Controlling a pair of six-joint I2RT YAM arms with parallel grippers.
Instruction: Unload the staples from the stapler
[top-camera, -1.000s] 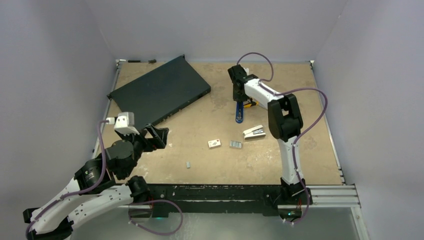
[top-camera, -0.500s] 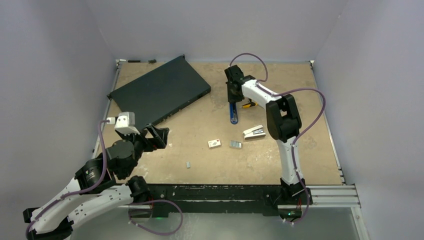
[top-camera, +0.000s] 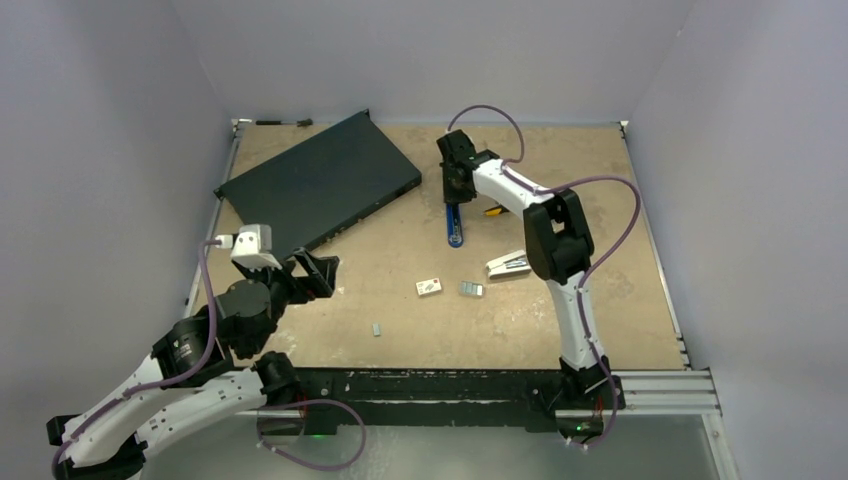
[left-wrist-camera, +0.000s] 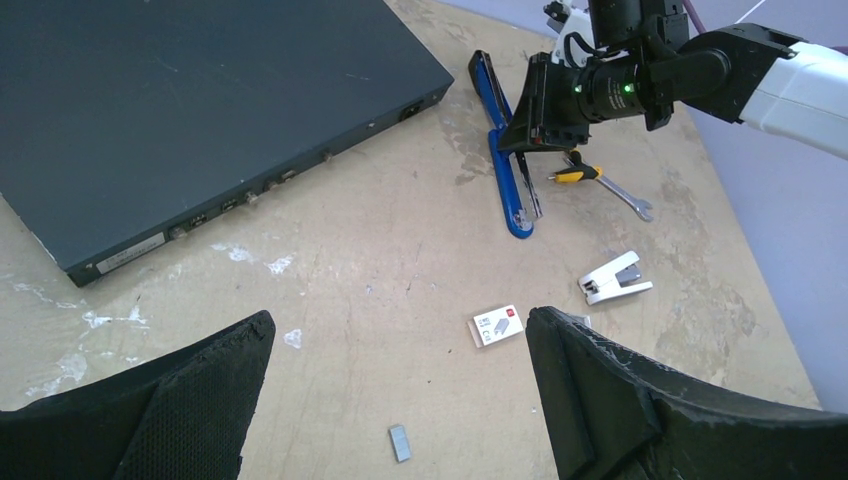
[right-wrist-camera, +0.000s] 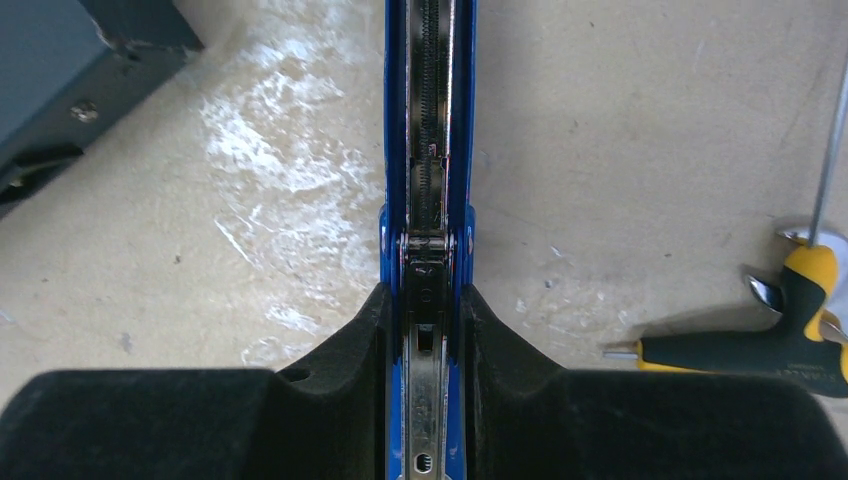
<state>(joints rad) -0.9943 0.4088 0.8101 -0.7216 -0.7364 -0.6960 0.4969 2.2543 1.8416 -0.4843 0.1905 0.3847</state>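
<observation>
Leftward across the table (top-camera: 635, 300) has gone the right claw (top-camera: 456, 185), closed on the sides of the long blue metal stapler (top-camera: 455, 225), which is opened out flat. Whether staples sit in its channel is hard to make out. Near the table's left edge the left claw (left-wrist-camera: 400, 322) hangs wide open and empty, its finger half hiding one grey staple cluster (top-camera: 471, 289). One short silver-grey staple strip (top-camera: 377, 329) lies alone nearer the bases. Around them are one flat black metal box (top-camera: 320, 180), one small white red-labelled carton (top-camera: 429, 287), one small white hinged tool (top-camera: 508, 264), one yellow-handled tool (top-camera: 495, 210) and one wrench (left-wrist-camera: 627, 200).
</observation>
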